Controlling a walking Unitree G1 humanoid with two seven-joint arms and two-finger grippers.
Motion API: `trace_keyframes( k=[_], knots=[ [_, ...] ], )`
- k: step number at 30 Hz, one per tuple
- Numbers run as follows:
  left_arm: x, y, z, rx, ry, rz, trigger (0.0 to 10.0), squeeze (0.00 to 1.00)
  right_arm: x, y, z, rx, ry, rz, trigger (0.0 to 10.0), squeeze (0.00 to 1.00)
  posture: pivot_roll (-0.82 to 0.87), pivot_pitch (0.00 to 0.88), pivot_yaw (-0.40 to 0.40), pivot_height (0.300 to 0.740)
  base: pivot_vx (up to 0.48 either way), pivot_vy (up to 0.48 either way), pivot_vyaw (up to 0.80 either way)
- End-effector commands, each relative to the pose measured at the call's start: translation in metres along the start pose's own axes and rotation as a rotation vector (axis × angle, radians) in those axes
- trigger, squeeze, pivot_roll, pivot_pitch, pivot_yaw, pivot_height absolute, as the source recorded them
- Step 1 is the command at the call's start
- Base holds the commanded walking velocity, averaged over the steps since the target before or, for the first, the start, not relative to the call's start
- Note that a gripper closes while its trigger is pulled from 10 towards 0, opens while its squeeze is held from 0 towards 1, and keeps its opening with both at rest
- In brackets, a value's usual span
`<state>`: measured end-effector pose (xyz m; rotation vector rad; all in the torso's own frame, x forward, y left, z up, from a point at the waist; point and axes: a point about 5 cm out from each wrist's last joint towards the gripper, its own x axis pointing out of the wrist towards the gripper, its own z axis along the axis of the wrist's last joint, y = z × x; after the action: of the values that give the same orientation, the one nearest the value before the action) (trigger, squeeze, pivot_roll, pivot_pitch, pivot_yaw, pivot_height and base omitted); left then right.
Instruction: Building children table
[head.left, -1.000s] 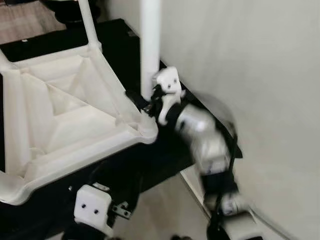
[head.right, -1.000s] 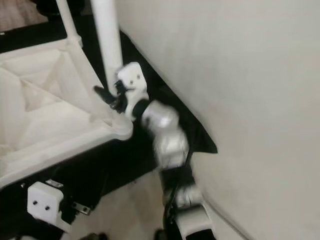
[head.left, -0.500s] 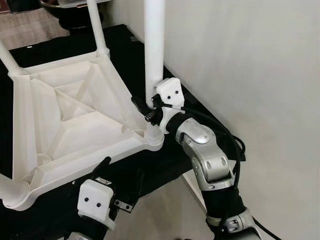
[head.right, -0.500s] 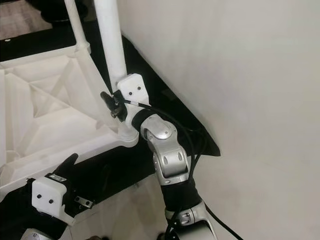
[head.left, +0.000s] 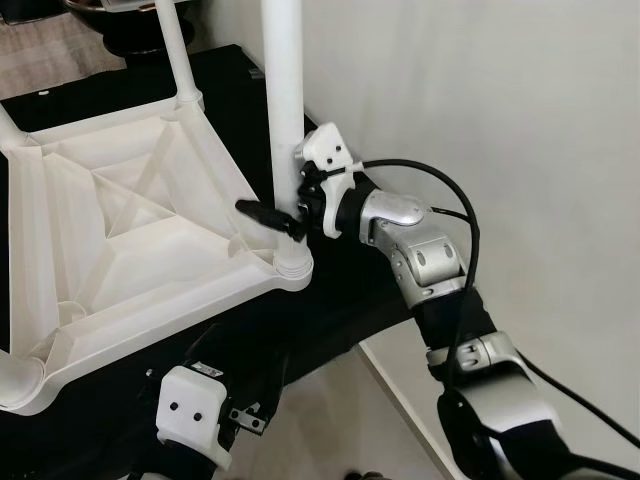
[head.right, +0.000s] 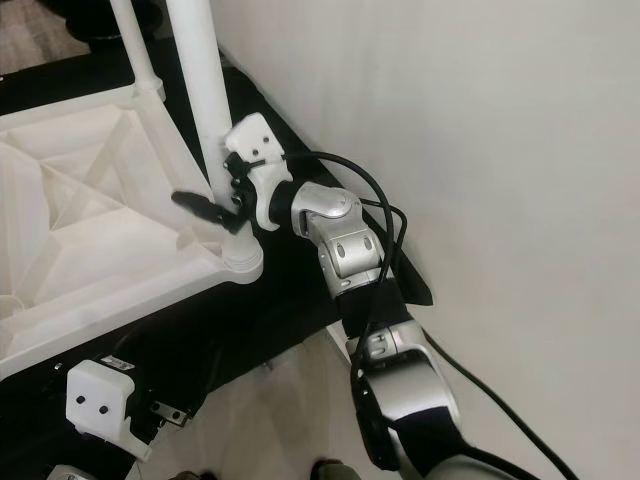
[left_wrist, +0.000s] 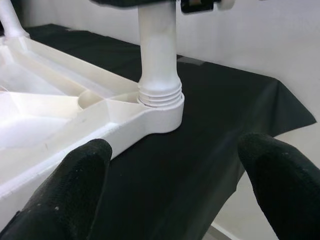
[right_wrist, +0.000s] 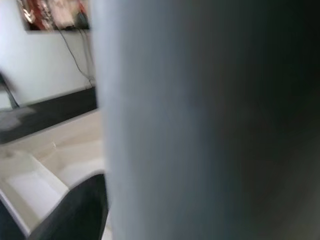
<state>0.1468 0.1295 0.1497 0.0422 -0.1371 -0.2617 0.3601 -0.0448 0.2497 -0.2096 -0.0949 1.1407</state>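
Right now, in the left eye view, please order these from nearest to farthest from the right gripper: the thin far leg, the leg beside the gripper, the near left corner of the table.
1. Leg at right gripper, fingers around it.
2. Thin far leg, behind.
3. Near left corner, opposite side.

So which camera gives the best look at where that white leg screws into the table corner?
The left wrist view: the leg meets its threaded corner socket close up. The eye views show that joint small, beside the right gripper. The right wrist view gives a blurred leg surface.
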Motion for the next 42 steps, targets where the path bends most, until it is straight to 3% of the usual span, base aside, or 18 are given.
trace_keyframes(
  k=[1,3,6,9,12,13,14,15,27,30,34,36,37,38,39,40,41,42],
  knots=[
    [-0.004,-0.002,-0.001,-0.006,0.028,-0.024,10.0,0.0,0.001,0.002,0.005,-0.019,-0.016,0.057,10.0,0.0,0.12,0.177,-0.057,0.74,0.0,0.0,0.0],
    [-0.011,-0.005,0.002,-0.007,0.039,-0.028,10.0,0.0,-0.01,0.002,0.0,-0.054,0.012,0.193,10.0,0.0,0.11,0.178,-0.055,0.74,0.0,0.0,0.0],
    [-0.014,-0.007,0.004,-0.014,0.042,-0.03,10.0,0.0,-0.015,0.003,-0.004,-0.065,0.037,0.26,10.0,0.0,0.12,0.181,-0.052,0.74,0.0,0.0,0.0],
    [-0.022,-0.012,0.007,-0.041,0.049,-0.037,10.0,0.0,-0.023,0.001,-0.01,-0.132,0.093,0.411,10.0,0.0,0.13,0.19,-0.054,0.74,0.0,0.0,0.0],
    [-0.025,-0.013,0.008,-0.041,0.05,-0.03,10.0,0.0,-0.023,-0.003,-0.007,-0.145,0.093,0.435,10.0,0.0,0.13,0.195,-0.057,0.74,0.0,0.0,0.0],
    [-0.024,-0.012,0.008,-0.034,0.049,-0.023,10.0,0.0,-0.022,-0.006,-0.005,-0.154,0.091,0.436,2.9,0.0,0.14,0.201,-0.058,0.74,0.0,0.0,0.0],
    [-0.024,-0.012,0.007,-0.03,0.049,-0.018,10.0,0.0,-0.021,-0.007,-0.004,-0.159,0.089,0.436,2.9,0.0,0.14,0.201,-0.058,0.74,0.0,0.0,0.0],
    [-0.023,-0.011,0.007,-0.027,0.044,-0.011,10.0,0.0,-0.02,-0.008,-0.002,-0.156,0.084,0.445,0.0,0.0,0.15,0.206,-0.059,0.74,0.0,0.0,0.0],
    [-0.023,-0.009,0.01,-0.037,0.025,-0.01,10.0,0.0,-0.021,-0.011,-0.001,-0.153,0.082,0.493,0.0,0.0,0.14,0.229,-0.059,0.74,0.0,0.0,0.0],
    [-0.022,-0.01,0.011,-0.053,0.011,-0.004,10.0,0.0,-0.031,-0.017,-0.015,-0.12,0.119,0.364,0.0,0.0,0.09,0.237,-0.073,0.74,0.0,0.0,0.0],
    [-0.022,-0.01,0.011,-0.054,0.008,-0.003,10.0,0.0,-0.032,-0.018,-0.019,-0.109,0.131,0.326,0.0,0.0,0.09,0.237,-0.073,0.74,0.0,0.0,0.0],
    [-0.021,-0.01,0.011,-0.056,0.005,-0.001,10.0,0.0,-0.032,-0.016,-0.026,-0.11,0.162,0.246,0.0,0.0,0.07,0.246,-0.075,0.74,0.0,0.0,0.0],
    [-0.02,-0.009,0.011,-0.06,0.001,0.002,10.0,0.0,-0.022,-0.009,-0.037,-0.058,0.166,-0.129,0.0,0.0,0.05,0.255,-0.069,0.74,0.0,0.0,0.0],
    [-0.019,-0.009,0.012,-0.066,-0.003,0.001,10.0,0.0,-0.02,0.029,-0.049,-0.022,0.183,-0.3,0.0,0.0,0.05,0.263,-0.062,0.74,0.0,0.0,0.0],
    [-0.019,-0.009,0.012,-0.066,-0.003,0.001,10.0,0.0,-0.02,0.029,-0.049,-0.022,0.183,-0.3,0.0,0.0,0.05,0.263,-0.062,0.74,0.0,0.0,0.0],
    [-0.018,-0.008,0.013,-0.07,-0.006,-0.001,10.0,0.0,-0.028,0.054,-0.05,0.019,0.18,-0.44,0.0,0.0,0.05,0.263,-0.062,0.74,0.0,0.0,0.0],
    [-0.018,-0.008,0.013,-0.07,-0.006,-0.001,10.0,0.0,-0.028,0.054,-0.05,0.019,0.18,-0.44,0.0,0.0,0.05,0.263,-0.062,0.74,0.0,0.0,0.0],
    [-0.016,-0.008,0.012,-0.072,-0.007,-0.007,10.0,0.0,-0.028,0.065,-0.049,0.054,0.164,-0.51,0.0,0.0,0.03,0.248,-0.029,0.74,0.0,0.0,0.0]
  ],
)
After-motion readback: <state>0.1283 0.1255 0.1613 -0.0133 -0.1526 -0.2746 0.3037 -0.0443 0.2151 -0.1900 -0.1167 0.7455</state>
